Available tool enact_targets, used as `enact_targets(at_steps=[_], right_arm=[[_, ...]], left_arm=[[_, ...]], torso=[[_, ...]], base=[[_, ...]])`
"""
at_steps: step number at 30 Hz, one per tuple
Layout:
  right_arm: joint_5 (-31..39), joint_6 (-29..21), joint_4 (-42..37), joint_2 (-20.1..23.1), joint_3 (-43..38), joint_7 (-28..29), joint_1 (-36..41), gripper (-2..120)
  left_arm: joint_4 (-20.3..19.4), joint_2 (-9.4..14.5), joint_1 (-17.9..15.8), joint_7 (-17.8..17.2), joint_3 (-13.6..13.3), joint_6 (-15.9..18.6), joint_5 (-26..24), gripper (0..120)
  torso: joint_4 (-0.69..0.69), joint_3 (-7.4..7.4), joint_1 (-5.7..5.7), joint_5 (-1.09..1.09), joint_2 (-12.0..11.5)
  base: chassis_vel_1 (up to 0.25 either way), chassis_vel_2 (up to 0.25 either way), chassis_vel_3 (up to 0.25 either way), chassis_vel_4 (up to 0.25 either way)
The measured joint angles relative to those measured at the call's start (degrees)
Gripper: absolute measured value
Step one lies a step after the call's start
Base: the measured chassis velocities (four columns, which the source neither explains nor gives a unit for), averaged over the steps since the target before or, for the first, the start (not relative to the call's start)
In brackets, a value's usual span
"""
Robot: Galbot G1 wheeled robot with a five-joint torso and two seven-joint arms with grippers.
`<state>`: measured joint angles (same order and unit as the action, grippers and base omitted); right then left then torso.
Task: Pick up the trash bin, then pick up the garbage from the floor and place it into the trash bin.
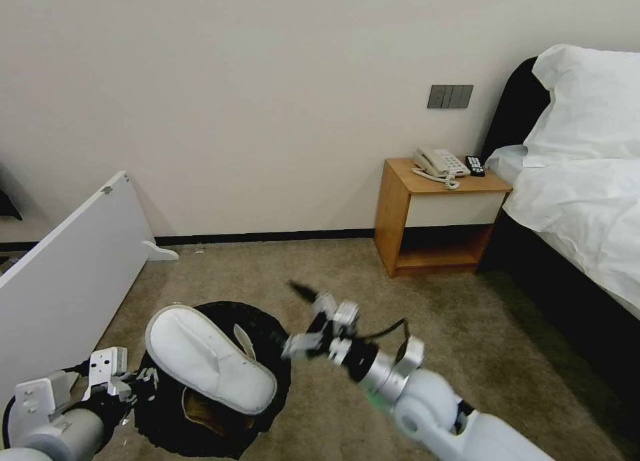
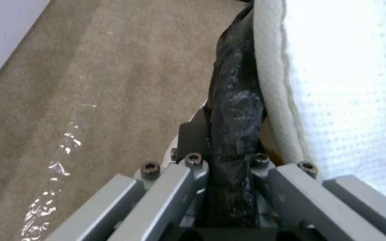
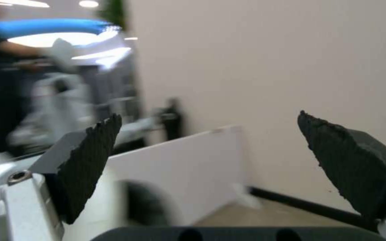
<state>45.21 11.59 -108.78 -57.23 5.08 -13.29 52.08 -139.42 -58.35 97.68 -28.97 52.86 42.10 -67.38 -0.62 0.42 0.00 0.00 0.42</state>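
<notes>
Left gripper (image 1: pixel 130 384) low at the robot's left, jaws closed on the bag-lined rim of the trash bin (image 1: pixel 267 344). Left wrist view confirms: black plastic bag (image 2: pixel 235 134) pinched between the fingers, slipper fabric just beside it.

Bin sits in front of the robot, left of centre, over the beige carpet (image 1: pixel 427 314); whether it is lifted clear or resting, cannot tell. Black liner crinkled, folded over the rim; something brown shows deep inside.

White slipper (image 1: pixel 207 358) lies across the bin mouth, sole up, long axis running from the far-left rim toward the near-right rim. It rests on the opening, not dropped fully in.

Right gripper (image 1: pixel 303 321) hovers just right of the bin, above the carpet, fingers spread wide and empty. Right wrist view: both ribbed black pads (image 3: pixel 90 160) well apart, nothing between.

Judgement: slipper lies directly left of the right gripper, which is the free one. No other litter visible on the carpet ahead.
</notes>
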Motion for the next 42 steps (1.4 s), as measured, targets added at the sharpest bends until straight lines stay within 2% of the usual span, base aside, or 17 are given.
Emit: enact_targets(at_steps=[1,3,4,6,7,9,12,19,21,27,42], right_arm=[[0.0,0.0,0.0,0.0,0.0,0.0,0.0,100],[-1.6,-3.1,0.3,0.0,-6.4,4.9,2.3,100],[-1.6,-3.1,0.3,0.0,-6.4,4.9,2.3,100],[-6.2,-6.9,0.7,-0.2,-11.2,11.8,4.8,100],[-6.2,-6.9,0.7,-0.2,-11.2,11.8,4.8,100],[-9.3,-9.8,0.9,-1.1,-15.1,16.6,7.6,100],[-12.2,-11.1,1.6,-2.3,-18.8,18.7,11.0,100],[-13.7,-13.7,2.9,-4.1,-24.5,19.2,16.3,100],[-13.7,-16.8,3.3,-5.5,-26.6,18.7,17.6,100],[-14.4,-21.8,6.6,-8.2,-28.9,16.5,18.2,100],[-21.0,-24.9,21.5,-13.6,-28.9,14.3,15.0,100]], left_arm=[[0.0,0.0,0.0,0.0,0.0,0.0,0.0,3],[0.2,-0.3,-0.1,0.2,0.3,0.0,0.0,3],[0.2,-0.3,-0.1,0.2,0.3,0.0,0.0,3],[0.4,-0.4,-0.4,0.3,0.3,0.0,0.0,3],[0.4,-0.4,-0.4,0.3,0.3,0.0,0.0,3],[0.7,-0.6,-1.0,0.3,0.1,0.0,-0.1,3],[1.2,-0.8,-1.4,0.4,-0.2,0.0,0.0,3],[1.4,-0.8,-1.6,0.5,0.0,0.0,-0.2,3],[1.4,-0.7,-1.6,0.5,0.3,0.0,-0.5,3],[1.4,-0.6,-1.5,0.6,0.4,0.0,-0.8,3],[0.8,-0.6,-0.9,0.8,0.7,0.0,-1.3,3]], torso=[[0.0,0.0,0.0,0.0,0.0],[0.0,0.0,0.0,0.0,0.0],[0.0,0.0,0.0,0.0,0.0],[0.0,0.0,0.0,0.0,0.0],[0.0,0.0,0.0,0.0,0.0],[-0.01,0.0,0.0,0.01,0.0],[0.0,0.0,0.0,0.0,0.0],[-0.02,0.0,0.0,-0.01,0.0],[-0.01,0.0,0.0,0.0,0.0],[0.0,0.0,0.0,-0.01,0.0],[0.0,0.0,0.0,-0.01,0.0]], base=[[0.0,0.0,0.0,0.0],[0.0,0.0,0.0,0.0],[0.0,0.0,0.0,0.0],[0.0,0.0,0.0,0.0],[0.0,0.0,0.0,0.0],[0.0,0.0,0.0,0.0],[0.0,0.0,0.0,0.0],[0.0,0.0,0.0,0.0],[0.0,0.0,0.0,0.0],[0.0,0.0,0.0,0.0],[0.0,0.0,0.0,0.0]])
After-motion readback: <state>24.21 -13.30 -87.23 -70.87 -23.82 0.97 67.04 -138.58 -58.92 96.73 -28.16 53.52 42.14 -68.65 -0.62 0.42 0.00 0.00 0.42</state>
